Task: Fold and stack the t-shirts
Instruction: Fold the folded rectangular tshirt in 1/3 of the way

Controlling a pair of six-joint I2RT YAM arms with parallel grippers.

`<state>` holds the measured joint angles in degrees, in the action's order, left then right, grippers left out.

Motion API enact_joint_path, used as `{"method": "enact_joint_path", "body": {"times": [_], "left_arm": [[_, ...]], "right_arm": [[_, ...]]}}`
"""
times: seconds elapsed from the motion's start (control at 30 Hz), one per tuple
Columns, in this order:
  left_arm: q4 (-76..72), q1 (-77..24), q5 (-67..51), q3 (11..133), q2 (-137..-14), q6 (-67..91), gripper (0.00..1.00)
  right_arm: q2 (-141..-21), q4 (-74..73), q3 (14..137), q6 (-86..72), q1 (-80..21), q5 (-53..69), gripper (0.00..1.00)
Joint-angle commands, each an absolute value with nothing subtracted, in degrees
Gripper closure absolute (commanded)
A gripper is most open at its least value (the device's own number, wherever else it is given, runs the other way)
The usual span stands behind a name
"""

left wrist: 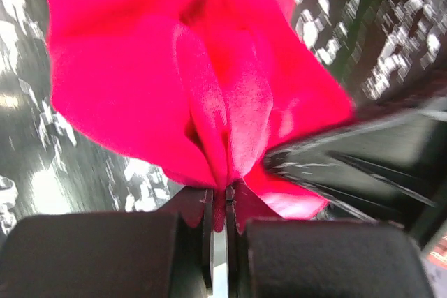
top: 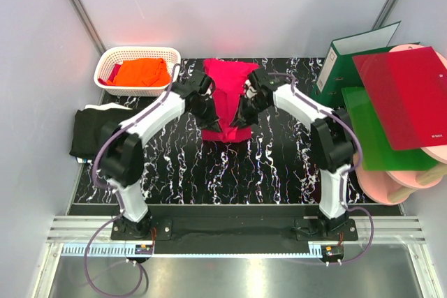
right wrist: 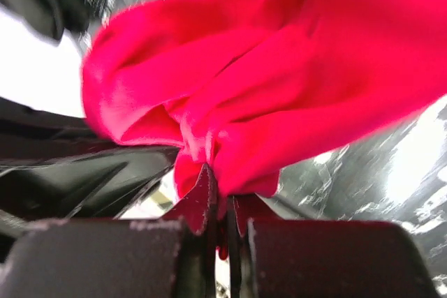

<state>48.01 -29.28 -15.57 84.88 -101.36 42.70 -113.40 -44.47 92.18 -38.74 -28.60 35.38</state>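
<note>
The crimson-pink t-shirt [top: 225, 95] lies in the middle of the dark marbled table, bunched between both arms. My left gripper [top: 207, 115] is shut on a fold near the middle of its front part; the pinched cloth [left wrist: 222, 172] rises from between the jaws. Close beside it my right gripper [top: 242, 118] is shut on another fold [right wrist: 209, 151]. An orange t-shirt [top: 142, 71] sits in the white basket [top: 137, 54] at the back left. A black t-shirt [top: 96, 129] lies at the table's left edge.
At the right stand a green binder [top: 349, 57], a glossy red folder [top: 408, 95], a green folder [top: 380, 137] and pink round plates [top: 401, 183]. Grey walls close in the left, back and right sides.
</note>
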Motion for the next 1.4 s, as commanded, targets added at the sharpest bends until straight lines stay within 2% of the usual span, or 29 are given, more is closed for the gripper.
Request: {"method": "enact_joint_path", "body": {"times": [0.0, 0.3, 0.4, 0.43, 0.5, 0.53, 0.57, 0.6, 0.67, 0.7, 0.73, 0.83, 1.03, 1.13, 1.17, 1.2, 1.23, 1.27, 1.3, 1.37], "left_arm": [[49.92, -26.11, -17.48, 93.31, -111.32, 38.59, 1.0], [54.84, -20.22, -20.56, 109.15, -124.18, 34.89, 0.99], [54.75, -19.51, -21.88, 112.48, -126.55, 34.02, 0.87], [54.67, -19.34, -22.67, 113.02, -127.0, 33.67, 0.69], [54.14, -18.99, -23.64, 113.56, -127.27, 33.49, 0.43], [53.97, -18.9, -23.64, 113.47, -127.09, 33.66, 0.13], [53.79, -18.9, -23.56, 112.94, -126.22, 33.75, 0.01], [53.53, -18.9, -23.47, 112.77, -125.78, 33.66, 0.01], [53.26, -18.81, -23.47, 111.89, -124.03, 32.96, 0.01], [53.35, -18.72, -23.55, 111.45, -123.4, 32.78, 0.01], [53.18, -18.72, -23.47, 110.92, -122.7, 32.44, 0.01], [52.82, -18.46, -23.64, 108.29, -120.59, 31.65, 0.01], [52.12, -18.46, -23.47, 103.01, -118.04, 30.5, 0.01], [52.21, -18.46, -23.2, 101.52, -117.25, 29.97, 0.01], [52.21, -18.46, -23.12, 100.99, -116.81, 29.88, 0.01], [52.12, -18.46, -22.77, 100.64, -116.55, 29.8, 0.01], [51.95, -18.46, -22.76, 100.37, -116.19, 29.71, 0.02], [51.94, -18.46, -22.76, 99.94, -116.19, 29.53, 0.05], [51.94, -18.46, -22.68, 99.84, -116.02, 29.36, 0.09], [51.85, -18.46, -22.41, 99.32, -116.02, 29.01, 0.71]], "right_arm": [[-123.28, -51.05, 102.72, -32.96, -25.23, 30.24, 0.97], [-138.77, -58.62, 123.12, -31.82, -21.89, 28.48, 0.96], [-141.23, -59.32, 127.17, -32.26, -21.36, 26.73, 0.95], [-141.76, -59.24, 128.74, -32.43, -21.27, 26.2, 0.95], [-142.64, -59.24, 131.03, -31.91, -21.27, 24.35, 0.93], [-142.82, -59.24, 131.83, -31.73, -21.27, 24.0, 0.92], [-142.65, -58.89, 132.62, -30.86, -21.27, 22.6, 0.91], [-142.3, -58.45, 133.24, -30.68, -21.36, 21.37, 0.82], [-140.64, -56.18, 133.24, -29.88, -21.36, 18.39, 0.57], [-139.84, -55.47, 132.98, -29.8, -21.27, 17.33, 0.36], [-139.22, -54.76, 132.89, -29.88, -21.36, 16.18, 0.29], [-136.5, -51.86, 131.4, -30.32, -21.36, 11.0, 0.15], [-130.45, -48.61, 127.45, -30.5, -21.36, 6.51, 0.12], [-127.19, -47.29, 123.23, -29.54, -21.36, 7.03, 0.18], [-124.92, -46.59, 122.09, -29.27, -21.36, 9.29, 0.31], [-123.94, -46.23, 119.82, -28.75, -21.36, 10.71, 0.48], [-122.19, -45.97, 118.58, -28.31, -21.36, 12.29, 0.78], [-121.47, -46.14, 117.43, -28.04, -21.44, 15.0, 1.0], [-120.77, -46.32, 114.72, -27.6, -21.36, 16.77, 1.0], [-119.01, -46.58, 109.9, -26.28, -21.36, 21.06, 1.0]]}}
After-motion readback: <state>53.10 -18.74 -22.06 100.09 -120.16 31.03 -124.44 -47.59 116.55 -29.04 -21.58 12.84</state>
